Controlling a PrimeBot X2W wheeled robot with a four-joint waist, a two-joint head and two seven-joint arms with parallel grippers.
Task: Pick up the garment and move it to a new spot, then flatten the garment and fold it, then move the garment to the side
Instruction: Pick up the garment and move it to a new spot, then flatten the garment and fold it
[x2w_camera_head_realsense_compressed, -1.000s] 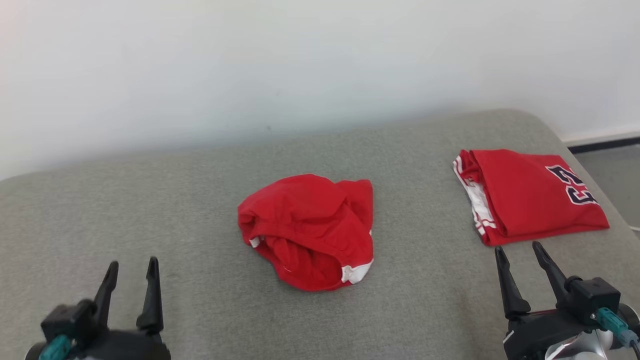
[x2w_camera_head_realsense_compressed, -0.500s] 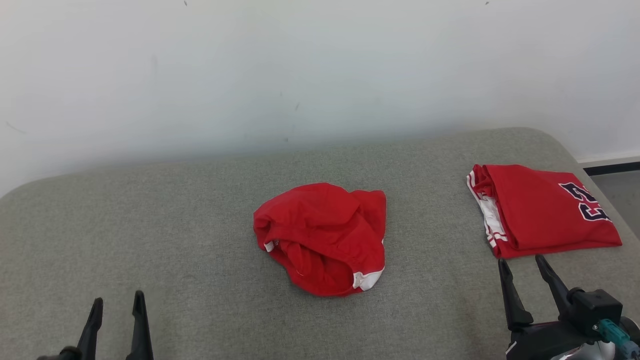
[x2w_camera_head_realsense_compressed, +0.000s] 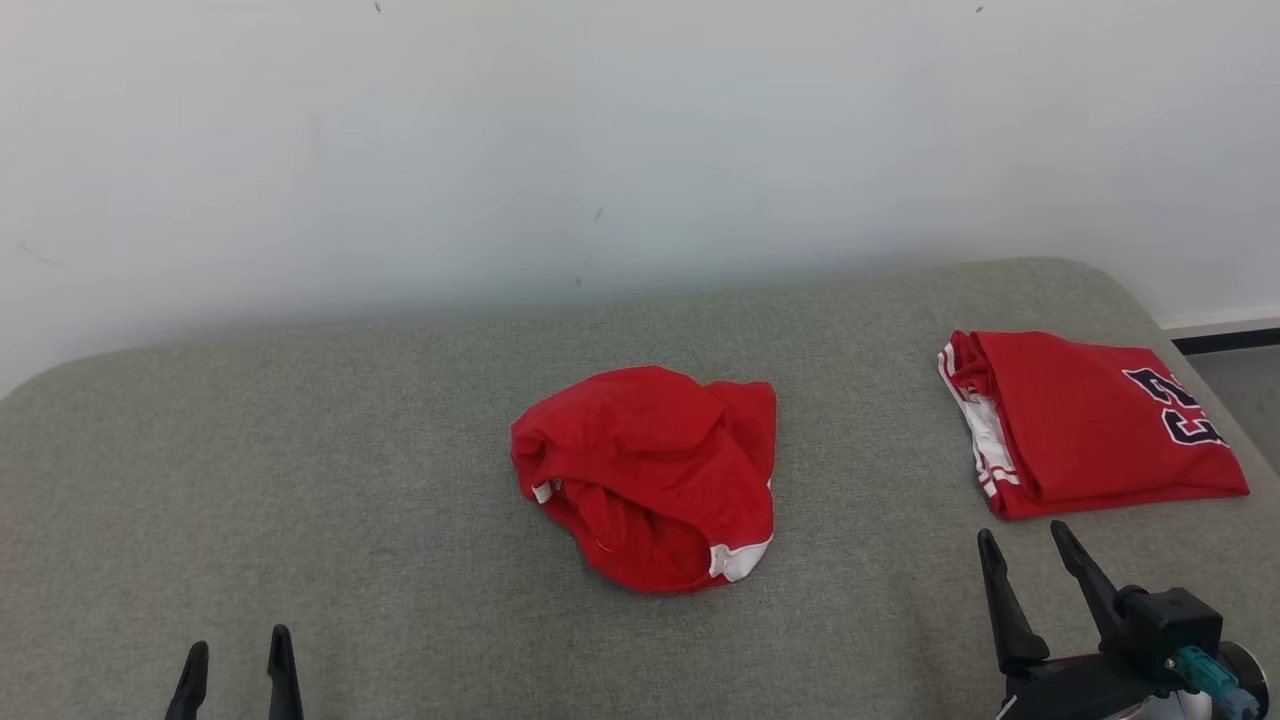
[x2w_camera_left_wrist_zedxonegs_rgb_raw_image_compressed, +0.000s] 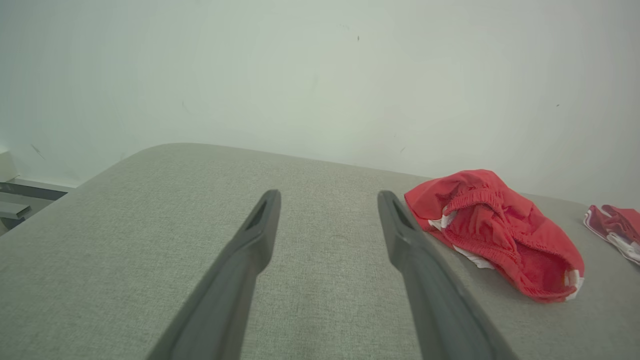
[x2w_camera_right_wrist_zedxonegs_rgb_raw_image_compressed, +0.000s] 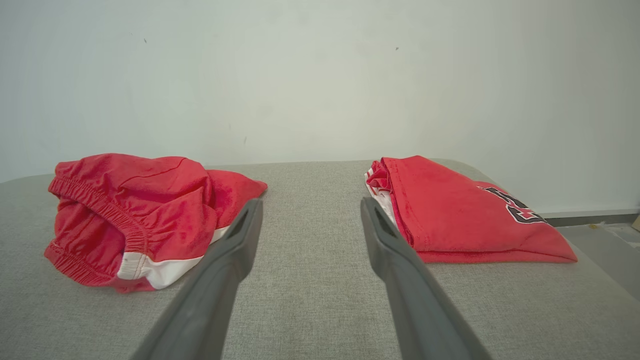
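A crumpled red garment (x2w_camera_head_realsense_compressed: 650, 475) with white trim lies bunched in the middle of the grey cushioned surface (x2w_camera_head_realsense_compressed: 350, 450); it also appears as the red garment (x2w_camera_left_wrist_zedxonegs_rgb_raw_image_compressed: 492, 232) right of my left fingers and as the red garment (x2w_camera_right_wrist_zedxonegs_rgb_raw_image_compressed: 135, 215) left of my right fingers. My left gripper (x2w_camera_head_realsense_compressed: 235, 655) is open at the bottom left, well short of the garment. My right gripper (x2w_camera_head_realsense_compressed: 1025, 555) is open at the lower right, with nothing between its fingers. In the wrist views, the left gripper (x2w_camera_left_wrist_zedxonegs_rgb_raw_image_compressed: 327, 200) and right gripper (x2w_camera_right_wrist_zedxonegs_rgb_raw_image_compressed: 310, 207) both stand wide over bare fabric.
A folded red jersey (x2w_camera_head_realsense_compressed: 1085, 420) with dark lettering lies at the right end of the surface, also seen as the folded jersey (x2w_camera_right_wrist_zedxonegs_rgb_raw_image_compressed: 460, 212). A pale wall (x2w_camera_head_realsense_compressed: 640, 150) rises behind. The floor (x2w_camera_head_realsense_compressed: 1235, 370) drops away past the right edge.
The head camera has tilted, so the whole scene sits lower and rightward. Both grippers show lower in the view, the left one now mostly cut off. Garments have not moved.
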